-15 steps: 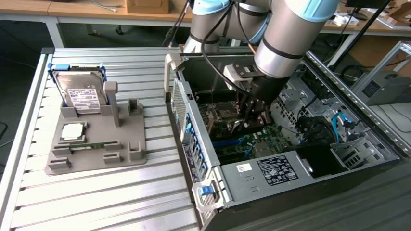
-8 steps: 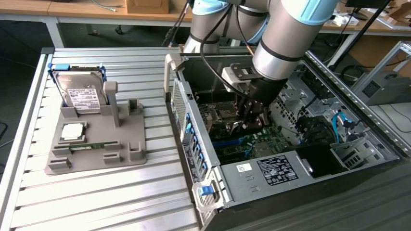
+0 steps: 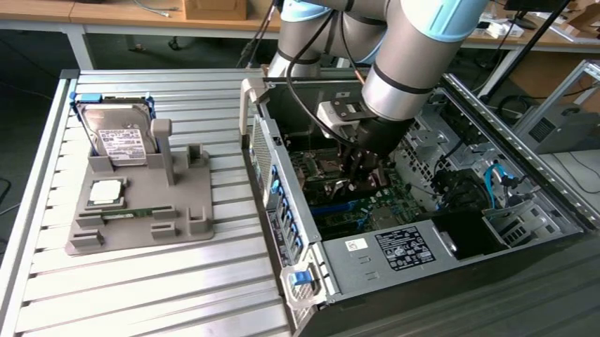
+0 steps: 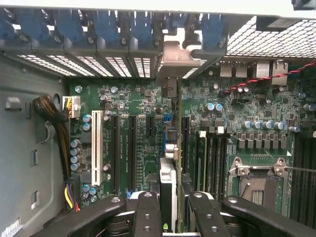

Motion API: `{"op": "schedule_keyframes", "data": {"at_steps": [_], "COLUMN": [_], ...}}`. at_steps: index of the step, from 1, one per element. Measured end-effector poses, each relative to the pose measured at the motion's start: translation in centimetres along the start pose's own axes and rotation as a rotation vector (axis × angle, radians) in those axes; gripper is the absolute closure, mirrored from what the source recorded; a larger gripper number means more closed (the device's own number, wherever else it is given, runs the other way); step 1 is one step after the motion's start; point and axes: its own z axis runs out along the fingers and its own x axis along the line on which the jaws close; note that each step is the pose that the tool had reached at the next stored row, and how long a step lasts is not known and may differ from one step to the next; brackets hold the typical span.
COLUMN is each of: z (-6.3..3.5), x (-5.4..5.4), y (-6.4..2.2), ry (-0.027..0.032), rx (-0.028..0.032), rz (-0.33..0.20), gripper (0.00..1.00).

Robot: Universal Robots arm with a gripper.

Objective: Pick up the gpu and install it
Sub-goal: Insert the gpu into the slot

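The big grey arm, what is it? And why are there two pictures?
It is a robot arm reaching into an open computer case. One picture is taken from outside, looking at the whole scene. The other comes from a camera on the arm's wrist, looking down past its tool at the green board inside. The tool holds a thin card, the gpu, edge-on, close above the board's slots. Beside the case, on the slatted table, a grey tray holds a hard drive, a chip and a memory strip.
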Motion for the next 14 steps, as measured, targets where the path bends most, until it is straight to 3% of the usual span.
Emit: {"op": "schedule_keyframes", "data": {"at_steps": [14], "z": [0.14], "x": [0.35], "y": [0.43], "ry": [0.0003], "rx": [0.0], "rz": [0.0], "gripper": [0.73]}}
